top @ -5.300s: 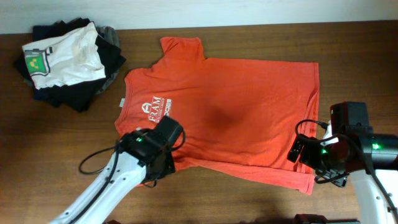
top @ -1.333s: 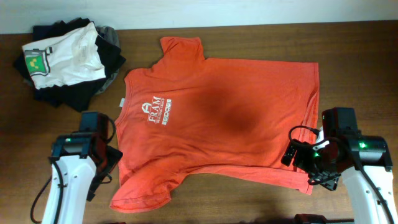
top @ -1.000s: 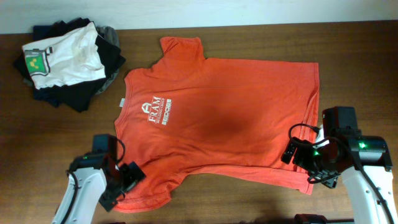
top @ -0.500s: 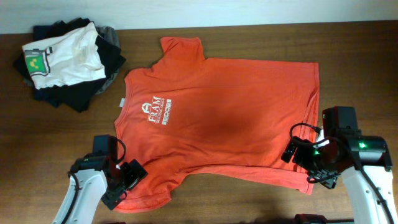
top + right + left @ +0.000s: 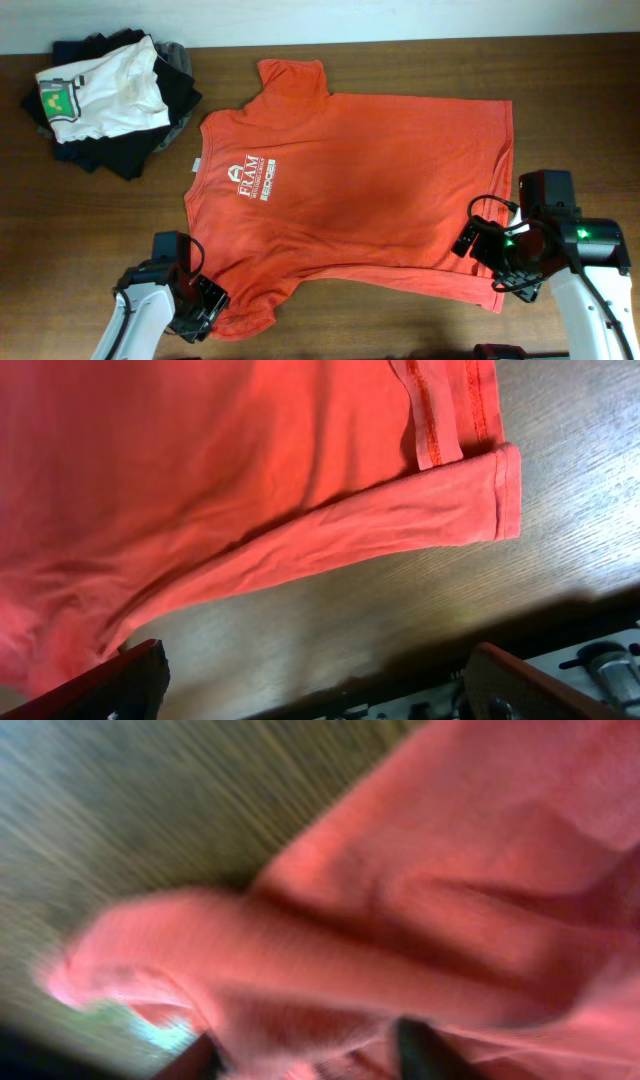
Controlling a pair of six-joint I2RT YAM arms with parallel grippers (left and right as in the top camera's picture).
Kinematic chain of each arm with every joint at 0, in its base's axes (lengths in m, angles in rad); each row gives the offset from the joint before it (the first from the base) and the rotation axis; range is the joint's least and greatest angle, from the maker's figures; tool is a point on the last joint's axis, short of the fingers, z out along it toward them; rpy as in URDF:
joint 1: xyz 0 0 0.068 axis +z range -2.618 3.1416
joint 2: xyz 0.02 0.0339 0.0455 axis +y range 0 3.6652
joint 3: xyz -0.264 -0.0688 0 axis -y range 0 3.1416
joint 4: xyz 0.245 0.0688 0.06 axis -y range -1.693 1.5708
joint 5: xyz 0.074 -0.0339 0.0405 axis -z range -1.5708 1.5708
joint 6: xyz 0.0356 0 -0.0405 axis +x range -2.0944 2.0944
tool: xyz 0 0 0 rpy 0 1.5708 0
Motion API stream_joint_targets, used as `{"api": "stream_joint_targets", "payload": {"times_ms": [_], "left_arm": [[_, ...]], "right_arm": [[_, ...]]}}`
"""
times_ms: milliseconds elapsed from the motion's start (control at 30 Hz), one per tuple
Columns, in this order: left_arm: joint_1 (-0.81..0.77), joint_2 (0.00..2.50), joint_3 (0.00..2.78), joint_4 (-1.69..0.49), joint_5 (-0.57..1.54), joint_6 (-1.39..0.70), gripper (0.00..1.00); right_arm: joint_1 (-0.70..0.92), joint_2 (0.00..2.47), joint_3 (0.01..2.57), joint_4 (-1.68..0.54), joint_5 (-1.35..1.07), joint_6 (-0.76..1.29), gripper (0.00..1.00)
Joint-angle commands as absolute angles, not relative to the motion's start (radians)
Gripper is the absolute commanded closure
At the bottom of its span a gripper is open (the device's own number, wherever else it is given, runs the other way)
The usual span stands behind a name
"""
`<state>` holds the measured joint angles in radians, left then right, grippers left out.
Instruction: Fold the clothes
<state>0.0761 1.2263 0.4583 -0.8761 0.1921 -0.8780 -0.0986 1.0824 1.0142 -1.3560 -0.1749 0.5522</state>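
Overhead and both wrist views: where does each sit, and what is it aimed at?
Overhead: above the table, looking straight down; shows the whole orange T-shirt, the left gripper and the right gripper.
Left wrist: rides the left wrist, close and blurred on the sleeve; its dark fingers at the bottom edge.
Right wrist: rides the right wrist, facing the folded-over hem corner on bare wood; its fingers wide apart.
Shared: all three show the T-shirt; overhead also shows that hem corner.

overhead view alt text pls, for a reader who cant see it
A red-orange T-shirt with white chest lettering lies spread flat on a wooden table. The left claw is at its near sleeve and the open right claw by the near hem corner; a pile of other clothes sits at the far left.
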Motion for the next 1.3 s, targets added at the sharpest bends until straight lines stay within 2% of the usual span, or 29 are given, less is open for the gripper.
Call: {"api": "stream_joint_targets", "payload": {"times_ms": [0,200,367,600,933,1000,1033,1267], "left_arm": [[0.075,1.245,0.407,-0.827,0.235,-0.882,0.9],[0.075,1.244,0.407,-0.827,0.245,-0.882,0.92],[0.075,1.244,0.407,-0.827,0.245,-0.882,0.89],[0.075,1.244,0.407,-0.829,0.244,-0.882,0.89],[0.075,1.245,0.407,-0.827,0.244,-0.882,0.89],[0.075,1.244,0.407,-0.826,0.244,-0.882,0.89],[0.075,1.244,0.407,-0.826,0.244,-0.882,0.89],[0.075,1.244,0.407,-0.826,0.245,-0.882,0.89]], "right_arm": [[-0.105,1.073,1.011,-1.358,-0.062,0.719,0.02],[-0.107,1.094,0.995,-1.358,0.052,0.875,0.02],[-0.159,1.181,0.873,-1.279,0.108,1.017,0.02],[-0.32,1.382,0.77,-1.118,0.049,0.923,0.02],[-0.323,1.449,0.77,-0.966,0.035,0.869,0.02],[-0.323,1.45,0.77,-0.953,0.036,0.87,0.23],[-0.323,1.451,0.769,-0.951,0.035,0.872,0.27],[-0.321,1.477,0.738,-0.94,0.038,0.872,0.22]]}}
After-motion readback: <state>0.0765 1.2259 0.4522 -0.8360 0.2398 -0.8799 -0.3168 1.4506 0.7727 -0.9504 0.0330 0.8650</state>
